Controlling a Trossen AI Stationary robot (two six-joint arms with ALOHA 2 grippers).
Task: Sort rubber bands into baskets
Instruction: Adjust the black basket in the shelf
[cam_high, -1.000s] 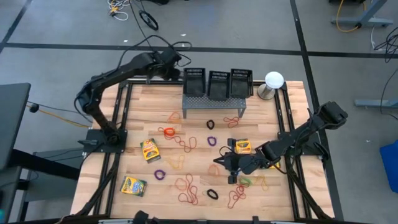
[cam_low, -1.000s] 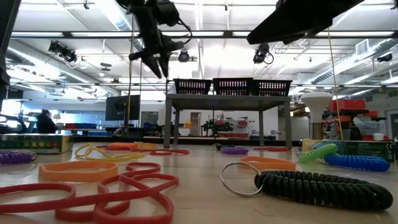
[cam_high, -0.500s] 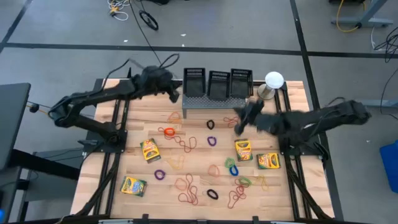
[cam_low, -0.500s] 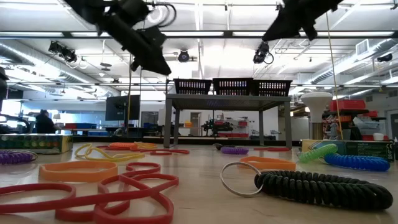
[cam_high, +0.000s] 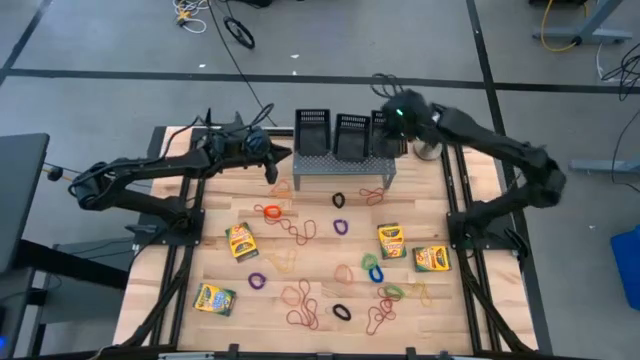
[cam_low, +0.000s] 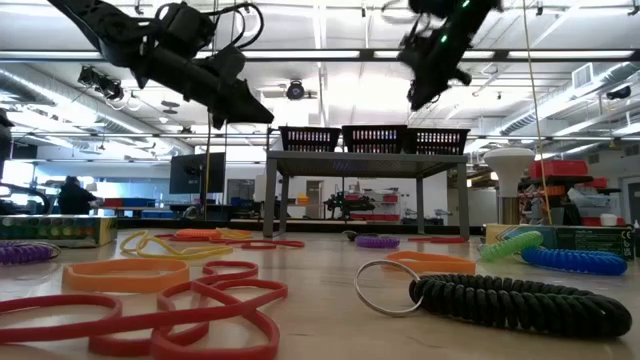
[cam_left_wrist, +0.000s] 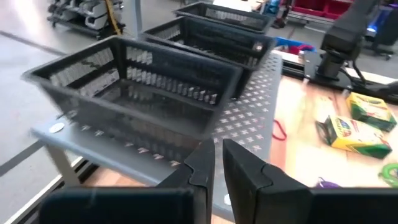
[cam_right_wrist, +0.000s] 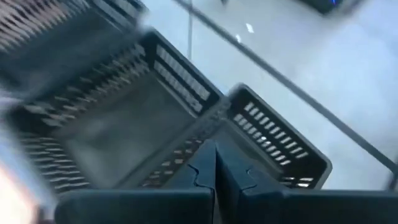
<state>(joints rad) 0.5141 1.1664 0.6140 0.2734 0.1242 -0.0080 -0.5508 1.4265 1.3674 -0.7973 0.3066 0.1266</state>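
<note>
The right end effector (cam_high: 398, 112), fingers pressed together with nothing visibly held, is hovering directly over the rightmost of the baskets (cam_high: 388, 133), while the left end effector (cam_high: 272, 160), jaws nearly together, is waiting just left of the stand (cam_high: 342, 163).

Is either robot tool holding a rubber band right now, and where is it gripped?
No band shows in either. The right tool is shut above the black mesh baskets; the left tool is nearly shut beside them.

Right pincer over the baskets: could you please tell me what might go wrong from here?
1. The right pincer is shut over the rims where two baskets meet, with nothing visibly held; a drop there might land in the wrong bin.
2. The left pincer is close to the left basket on the grey stand and might knock it.
</note>
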